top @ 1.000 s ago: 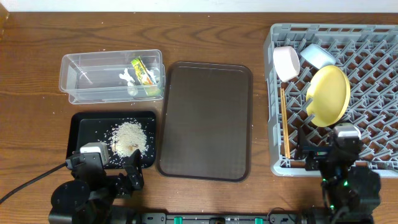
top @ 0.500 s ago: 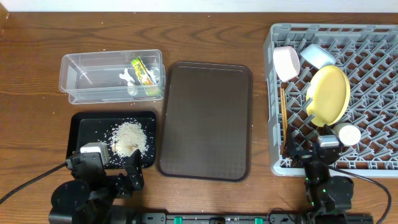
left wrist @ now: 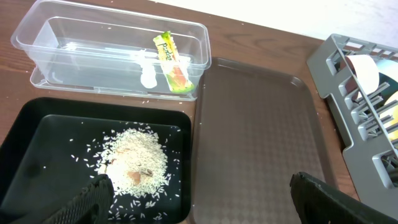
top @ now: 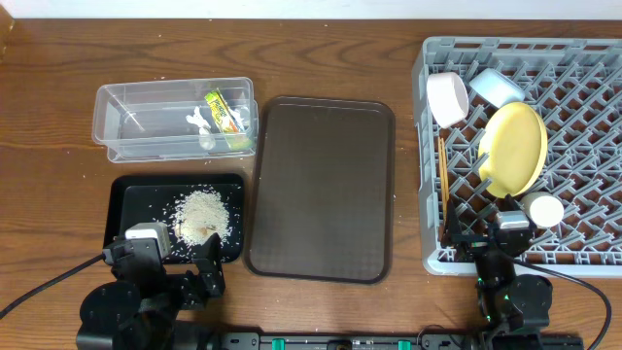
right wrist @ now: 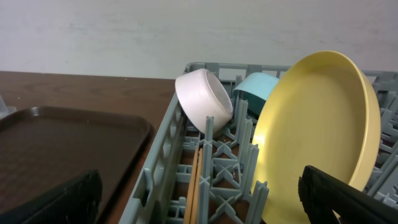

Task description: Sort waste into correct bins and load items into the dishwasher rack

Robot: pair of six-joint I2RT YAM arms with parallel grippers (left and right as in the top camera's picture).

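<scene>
While both arms are raised over the near edge of the worktop (top: 58,58), the right fingers (right wrist: 354,199) are spread wide with nothing between them. They face into the dishwasher rack (top: 583,58) from its near left corner. The small white cup (top: 544,210) lies in the rack just to their right, beside the lower rim of the yellow plate (top: 515,148), which stands on edge among the pegs. Ahead of them the chopsticks (top: 444,185) lie with their long axis running away from the arm along the rack's left wall, toward the white bowl (top: 447,97) and the light blue bowl (top: 497,86), both tipped on their sides at the far corner. The left fingers (left wrist: 87,202) are likewise parted and empty at the near edge of the black tray (top: 121,194), where the rice crumbs (top: 202,214) are heaped. Beyond it the clear tub (top: 117,126) holds the snack wrapper (top: 224,112) and the white scrap (top: 200,121). The brown serving tray (top: 321,190) between the arms is bare. Sorting and loading look done; any tidying in the rack would fall to the nearer right arm, with little room among the pegs.
</scene>
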